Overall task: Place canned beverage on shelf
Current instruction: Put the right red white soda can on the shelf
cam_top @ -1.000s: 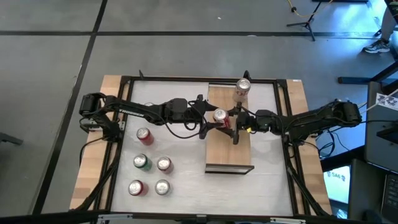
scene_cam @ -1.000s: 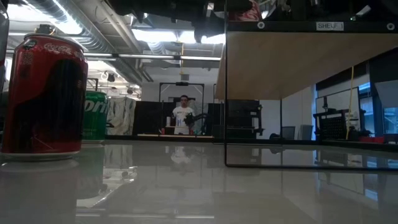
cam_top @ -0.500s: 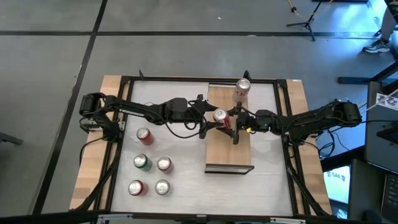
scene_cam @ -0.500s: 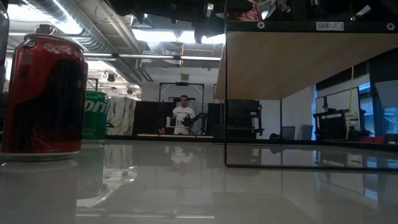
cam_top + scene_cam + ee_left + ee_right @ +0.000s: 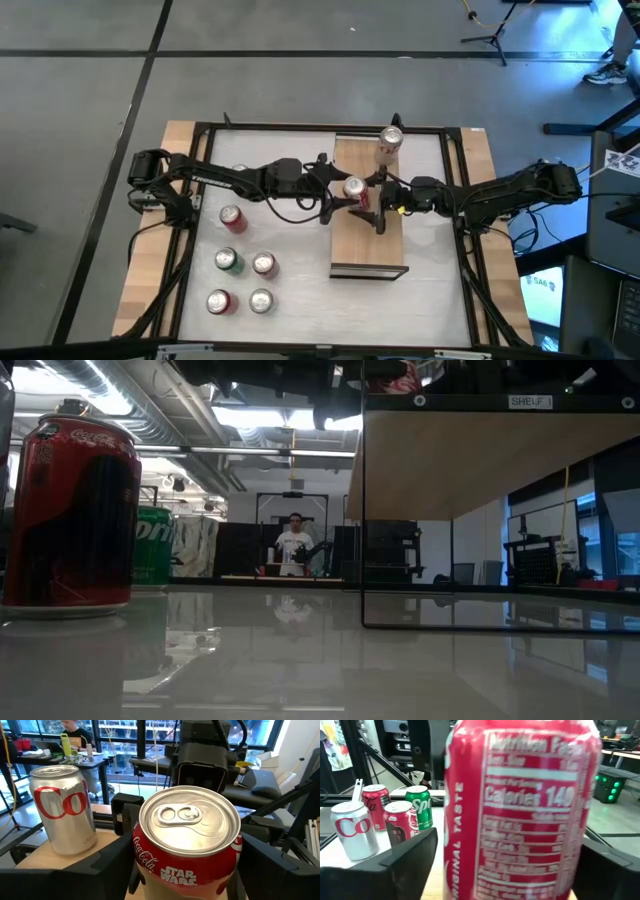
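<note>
Red Star Wars cola can upright on light-wood shelf board; left claw grips it, right claw spread clear.

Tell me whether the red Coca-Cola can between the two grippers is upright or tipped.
Upright. The red can shows its round silver lid facing up on the shelf, and its label text reads level in the right wrist view.

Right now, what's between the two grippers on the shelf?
High view: the red Coca-Cola can stands on the shelf, between the left gripper and right gripper.

Eight cans, one shelf, two arms.
</note>
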Tool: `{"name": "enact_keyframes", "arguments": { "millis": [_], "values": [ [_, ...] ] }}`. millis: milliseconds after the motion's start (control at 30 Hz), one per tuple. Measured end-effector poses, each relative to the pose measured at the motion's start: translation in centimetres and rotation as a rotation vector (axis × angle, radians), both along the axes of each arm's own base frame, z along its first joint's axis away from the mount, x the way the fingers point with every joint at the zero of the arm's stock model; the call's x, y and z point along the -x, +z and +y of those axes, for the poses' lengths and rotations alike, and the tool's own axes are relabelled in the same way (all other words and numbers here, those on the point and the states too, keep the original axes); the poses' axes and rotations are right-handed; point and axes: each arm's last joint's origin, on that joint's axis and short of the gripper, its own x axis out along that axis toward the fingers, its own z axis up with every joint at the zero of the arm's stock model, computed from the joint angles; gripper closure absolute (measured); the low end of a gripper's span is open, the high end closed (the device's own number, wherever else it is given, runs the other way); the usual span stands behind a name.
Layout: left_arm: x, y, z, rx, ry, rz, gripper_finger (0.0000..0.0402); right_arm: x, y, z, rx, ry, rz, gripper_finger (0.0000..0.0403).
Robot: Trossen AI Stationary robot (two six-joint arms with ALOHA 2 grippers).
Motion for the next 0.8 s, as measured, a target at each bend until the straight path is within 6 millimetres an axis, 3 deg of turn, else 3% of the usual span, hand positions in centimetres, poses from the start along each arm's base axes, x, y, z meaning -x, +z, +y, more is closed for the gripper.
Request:
{"name": "enact_keyframes", "arguments": {
  "millis": [233, 467, 800],
  "values": [
    [0.0, 0.0, 0.0, 0.0, 0.003, -0.003, 0.0124, 0.9, 1.0, 0.0, 0.001, -0.006, -0.017, 0.0013],
    [-0.2, 1.0, 0.2, -0.001, 0.003, -0.028, 0.0124, 3.3, 3.0, -0.1, 0.001, -0.006, -0.025, 0.0017],
    [-0.6, 3.8, 3.5, -0.004, 0.04, 0.067, 0.0124, 7.7, 5.8, -0.1, 0.0, -0.007, -0.106, 0.0017]
  ]
}}
